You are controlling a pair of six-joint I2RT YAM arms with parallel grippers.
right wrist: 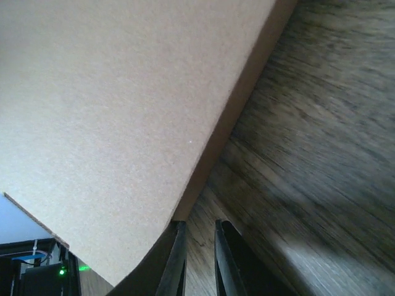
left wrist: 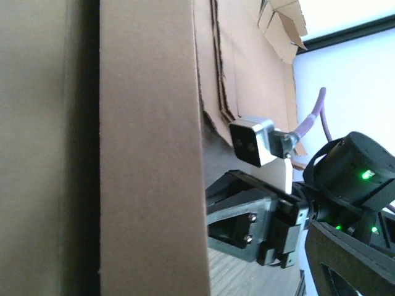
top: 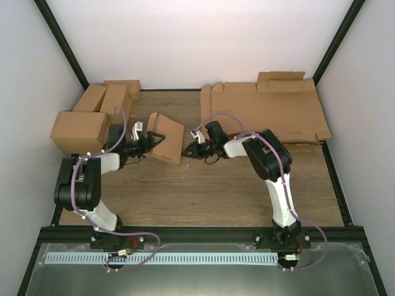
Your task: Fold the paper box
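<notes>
The paper box (top: 166, 139) is a plain brown cardboard piece, partly folded and tilted, near the middle of the wooden table (top: 203, 191). My left gripper (top: 150, 139) is at its left edge, jaws spread open. In the left wrist view a brown panel of the box (left wrist: 151, 154) fills the left half, with the right gripper's black housing (left wrist: 259, 228) just beyond it. My right gripper (top: 188, 151) is at the box's lower right corner. In the right wrist view its fingers (right wrist: 199, 225) stand almost together with nothing between them. The left finger touches the box's corner (right wrist: 123, 105).
A pile of flat brown sheets (top: 265, 114) lies at the back right. Several finished brown boxes (top: 80, 126) stand at the back left, close behind the left arm. White walls with black frame posts close in the table on three sides.
</notes>
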